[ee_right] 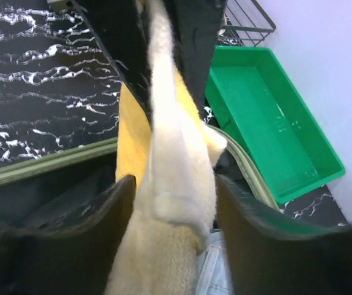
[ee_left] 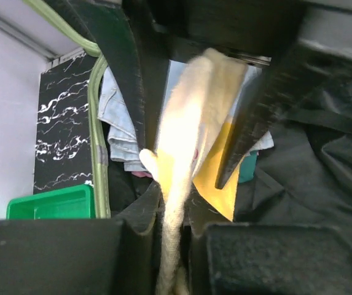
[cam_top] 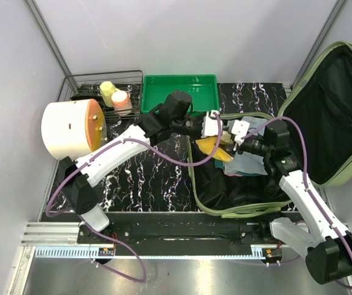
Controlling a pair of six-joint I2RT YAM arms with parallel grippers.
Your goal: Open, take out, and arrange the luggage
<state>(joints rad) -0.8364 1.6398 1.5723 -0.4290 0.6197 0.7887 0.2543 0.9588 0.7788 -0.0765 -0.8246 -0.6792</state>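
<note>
luggage [cam_top: 237, 193] open at table's 3 o'clock, lid tipped back toward 2 o'clock, left gripper [cam_top: 214, 125] clenched on cream fuzzy cloth [ee_left: 182, 141] over luggage, right gripper [cam_top: 237, 134] jaws parted, loose around same cloth

1. luggage [cam_top: 338, 107]: 1, the only case in view
2. green tray [cam_top: 179, 93]: 1
3. wire rack [cam_top: 83, 83]: 1
4. bottles in the rack: 2, yellow bottle [cam_top: 107, 91] and orange bottle [cam_top: 121, 100]
5. white drum [cam_top: 65, 130] with an orange face: 1
6. cloth pieces I can tell apart: 4, i.e. cream-and-yellow cloth [cam_top: 207, 146], pale denim [ee_left: 117, 117], teal cloth [cam_top: 249, 163], pink cloth; pile overlaps, so that counts only what shows
7. arms: 2, left arm [cam_top: 126, 144] and right arm [cam_top: 305, 196]
8. purple cables: 2, one per arm, left cable [cam_top: 59, 190] and right cable [cam_top: 308, 147]
</note>
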